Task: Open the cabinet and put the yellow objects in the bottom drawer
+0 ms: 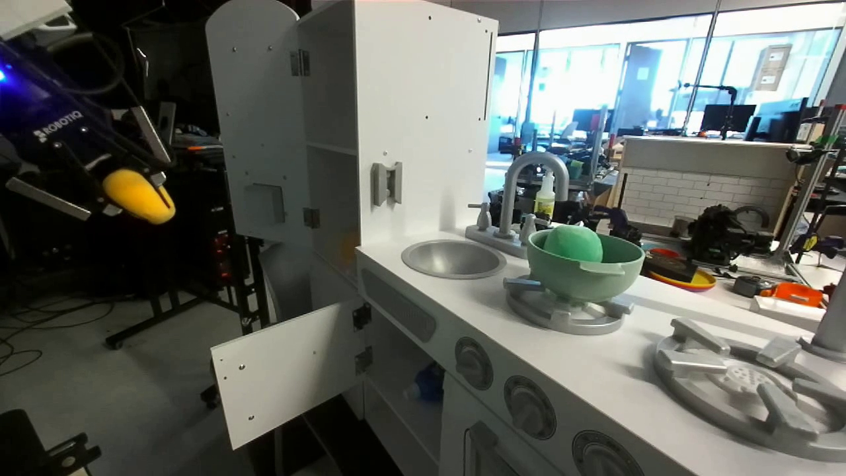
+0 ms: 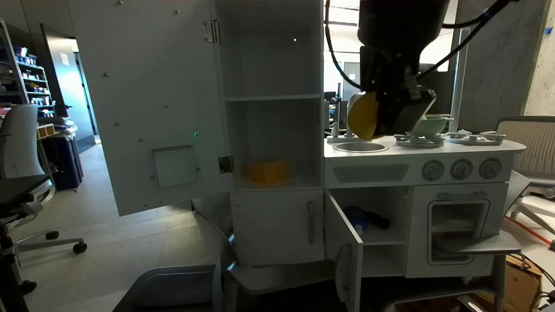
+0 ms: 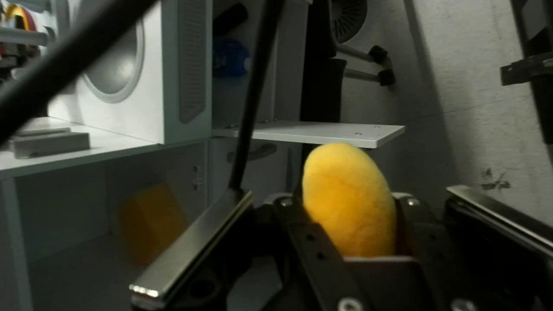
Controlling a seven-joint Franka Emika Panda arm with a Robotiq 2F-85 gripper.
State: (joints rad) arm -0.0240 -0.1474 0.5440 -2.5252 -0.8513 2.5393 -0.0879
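In an exterior view, upper left, the pincer point(image 1: 136, 193) grasps a yellow toy point(image 1: 142, 198) clear of the cabinet point(image 1: 426, 99). In an exterior view, the cabinet gapes at centre. In the wrist view, the toy shows centre-right, below a door's point(image 3: 311, 131) edge.

In an exterior view we notice strong light from the windows point(image 1: 575, 73) between one and two o'clock, where glare washes out the details, while toward nine o'clock it is almost black. In an exterior view the robot arm point(image 2: 401, 26) is nearly a silhouette against such brightness. We find the inside of the cabinet point(image 2: 277, 69), at twelve o'clock, rather dim, and the orange object point(image 2: 267, 171) in it blurred. In the wrist view, the dark cables point(image 3: 255, 86) toward eleven o'clock are out of focus, and a shadow crosses the floor point(image 3: 484, 142) at two o'clock.
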